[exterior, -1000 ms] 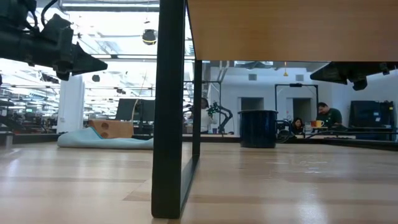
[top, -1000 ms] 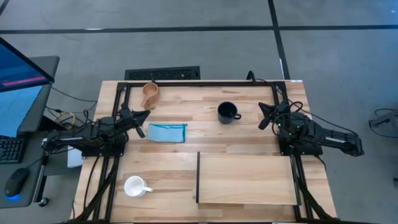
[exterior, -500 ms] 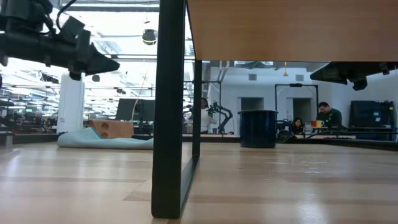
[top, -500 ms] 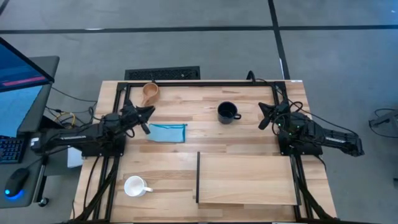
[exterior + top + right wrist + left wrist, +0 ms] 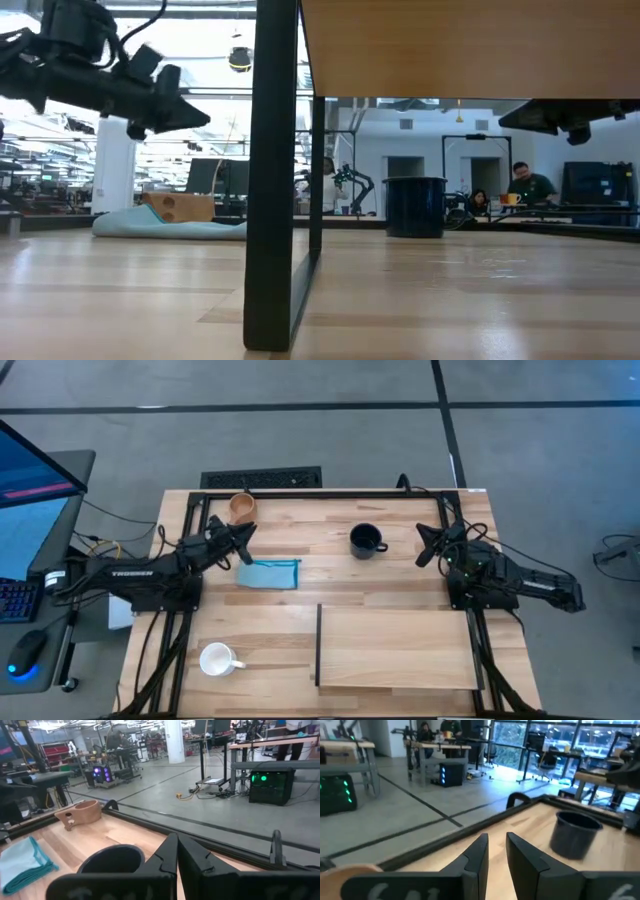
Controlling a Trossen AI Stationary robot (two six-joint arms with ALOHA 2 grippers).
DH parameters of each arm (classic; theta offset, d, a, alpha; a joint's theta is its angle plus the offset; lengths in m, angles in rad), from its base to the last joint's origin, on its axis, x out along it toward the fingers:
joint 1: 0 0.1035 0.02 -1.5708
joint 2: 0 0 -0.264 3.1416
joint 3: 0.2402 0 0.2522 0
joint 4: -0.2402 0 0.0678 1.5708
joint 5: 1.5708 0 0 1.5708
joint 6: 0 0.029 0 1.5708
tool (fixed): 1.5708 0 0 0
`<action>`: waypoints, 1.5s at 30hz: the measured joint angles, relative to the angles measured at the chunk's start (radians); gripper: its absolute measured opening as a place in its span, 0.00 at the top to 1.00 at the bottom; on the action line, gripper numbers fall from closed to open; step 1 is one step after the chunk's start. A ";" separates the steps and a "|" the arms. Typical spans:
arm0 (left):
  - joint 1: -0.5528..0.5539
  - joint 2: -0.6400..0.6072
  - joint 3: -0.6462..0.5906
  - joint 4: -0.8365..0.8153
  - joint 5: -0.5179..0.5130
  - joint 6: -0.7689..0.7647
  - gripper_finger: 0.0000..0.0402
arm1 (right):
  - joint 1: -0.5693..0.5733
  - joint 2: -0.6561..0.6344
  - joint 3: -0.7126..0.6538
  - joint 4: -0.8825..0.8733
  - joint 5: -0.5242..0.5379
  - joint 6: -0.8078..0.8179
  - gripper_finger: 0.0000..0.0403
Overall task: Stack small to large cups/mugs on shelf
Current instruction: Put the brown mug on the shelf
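Observation:
The tan wooden cup [image 5: 241, 507] stands near the table's far edge, its handle showing in the right wrist view [image 5: 80, 813]. The black mug [image 5: 366, 541] stands upright mid-table [image 5: 414, 207]. The white mug [image 5: 217, 658] stands near the near-left corner. The shelf [image 5: 398, 648] is a pale board at the near right. My left gripper [image 5: 243, 541] hovers in the air just near of the wooden cup, above the blue cloth's far-left corner, its fingers [image 5: 482, 852] a narrow gap apart. My right gripper [image 5: 424, 547] hovers shut, right of the black mug [image 5: 112, 857].
A blue cloth [image 5: 268, 573] lies flat between the wooden cup and the white mug. The shelf's dark upright edge [image 5: 275, 170] stands on the tabletop. A black frame rail [image 5: 330, 492] runs along the far edge. People sit at desks far behind the table [image 5: 525, 185].
My left gripper has moved toward the table's right and far edge, nearer the wooden cup, from beside the cloth's left end to above its far-left corner. Its fingers have tipped slightly downward in the low view.

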 joint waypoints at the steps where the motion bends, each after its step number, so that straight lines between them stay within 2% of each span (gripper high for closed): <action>1: 0.004 0.013 0.020 -0.005 0.002 0.039 0.85 | -0.005 0.000 0.000 -0.002 0.000 0.000 0.92; 6: 0.033 0.079 0.141 -0.021 0.028 0.224 0.85 | -0.014 0.000 0.000 -0.002 -0.001 0.001 0.92; 8: 0.044 0.096 0.207 -0.091 0.027 0.263 0.85 | -0.013 0.000 0.000 -0.003 -0.001 0.000 0.92; 10: 0.051 0.105 0.287 -0.245 0.027 0.270 0.85 | -0.013 0.000 0.001 -0.007 -0.001 0.001 0.92; 14: 0.054 0.110 0.468 -0.706 0.071 0.268 0.85 | -0.013 0.000 0.002 -0.011 -0.001 0.001 0.92; 16: 0.053 0.117 0.554 -0.885 0.105 0.259 0.85 | -0.013 0.000 0.002 -0.013 0.000 0.001 0.92; 20: 0.053 0.126 0.687 -1.117 0.126 0.245 0.85 | -0.013 0.000 0.002 -0.014 0.028 0.001 0.92; 25: 0.053 0.125 0.752 -1.155 0.055 0.235 0.85 | -0.013 0.000 0.002 -0.014 0.031 0.001 0.92; 32: 0.053 0.126 0.761 -1.191 0.053 0.108 0.85 | -0.013 0.000 0.003 -0.014 0.032 0.001 0.92; 39: 0.053 0.127 0.760 -1.328 0.053 0.115 0.85 | -0.013 0.000 0.003 -0.014 0.032 0.002 0.92; 45: 0.053 0.127 0.760 -1.405 0.058 0.082 0.74 | -0.013 0.000 0.003 -0.014 0.032 0.003 0.92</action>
